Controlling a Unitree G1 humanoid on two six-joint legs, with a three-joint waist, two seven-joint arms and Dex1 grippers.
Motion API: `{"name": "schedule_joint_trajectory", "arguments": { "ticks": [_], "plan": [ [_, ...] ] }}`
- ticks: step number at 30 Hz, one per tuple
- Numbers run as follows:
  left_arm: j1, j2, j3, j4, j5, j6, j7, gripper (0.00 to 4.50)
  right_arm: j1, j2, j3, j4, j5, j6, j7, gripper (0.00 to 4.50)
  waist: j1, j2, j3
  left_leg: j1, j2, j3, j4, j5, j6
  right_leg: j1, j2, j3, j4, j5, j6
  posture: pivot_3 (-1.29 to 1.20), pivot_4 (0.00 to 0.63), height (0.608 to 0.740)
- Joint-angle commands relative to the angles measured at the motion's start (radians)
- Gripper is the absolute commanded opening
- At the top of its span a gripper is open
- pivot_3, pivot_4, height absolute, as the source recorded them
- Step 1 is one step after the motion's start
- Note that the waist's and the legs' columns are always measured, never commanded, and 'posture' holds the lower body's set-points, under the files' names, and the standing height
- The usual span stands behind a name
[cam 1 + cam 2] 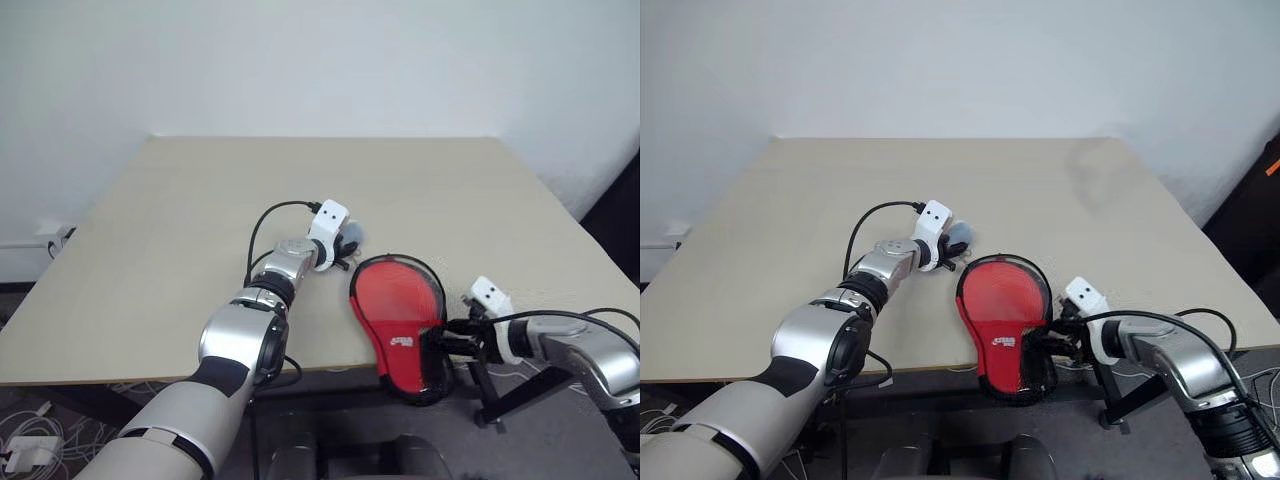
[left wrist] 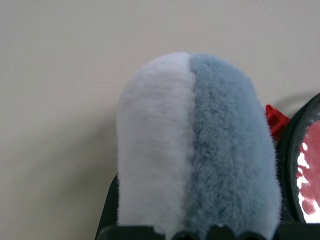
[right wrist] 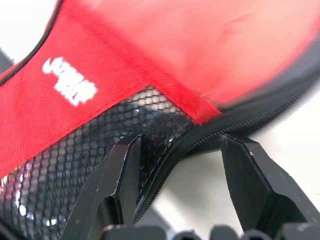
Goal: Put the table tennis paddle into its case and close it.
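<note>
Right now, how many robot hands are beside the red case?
2. The left hand rests on the table at the far rounded end of the case; the right hand is at its right edge.

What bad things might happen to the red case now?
The case hangs partly over the table's near edge, so a nudge might tip it off onto the floor. The right tool has its fingers open around the zipped rim, not pinching it, so it may slip off when it tries to pull. The left tool rests at the case's far end and may not hold it steady.
</note>
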Motion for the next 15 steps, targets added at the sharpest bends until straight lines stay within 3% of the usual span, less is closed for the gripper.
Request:
{"name": "schedule_joint_trajectory", "arguments": {
  "ticks": [1,7,11,15],
  "plan": [
    [-0.040,0.013,0.000,-0.049,-0.004,-0.016,0.008,1.36,-0.044,-0.044,-0.079,0.010,0.006,-0.011,0.016,2.67,0.000,0.000,0.000,0.000,0.000,0.000,0.000,0.000,0.000,0.000,0.000,0.000,0.000,0.000,0.000,0.00,0.000,0.724],
    [-0.044,0.013,-0.002,-0.049,-0.003,-0.015,0.006,1.36,-0.124,-0.046,-0.134,0.047,0.011,-0.064,0.028,2.67,-0.002,0.000,0.000,0.000,0.000,0.000,0.000,0.000,0.000,-0.001,0.001,0.000,0.000,0.000,0.000,0.00,0.000,0.724],
    [-0.047,0.012,-0.003,-0.049,-0.003,-0.015,0.006,1.36,-0.226,0.098,-0.155,0.077,0.035,-0.060,-0.062,2.67,-0.006,0.001,0.000,0.000,0.000,0.001,-0.001,0.000,0.000,-0.001,0.001,0.000,0.000,0.000,0.000,0.00,0.000,0.724],
    [-0.048,0.011,-0.005,-0.049,-0.002,-0.016,0.005,1.36,-0.277,0.291,-0.095,0.085,0.024,-0.033,-0.167,2.67,-0.005,0.001,0.000,0.000,0.000,0.001,-0.002,0.004,0.001,-0.002,0.002,0.000,0.001,0.002,-0.002,0.00,0.000,0.724]
  ]
}}
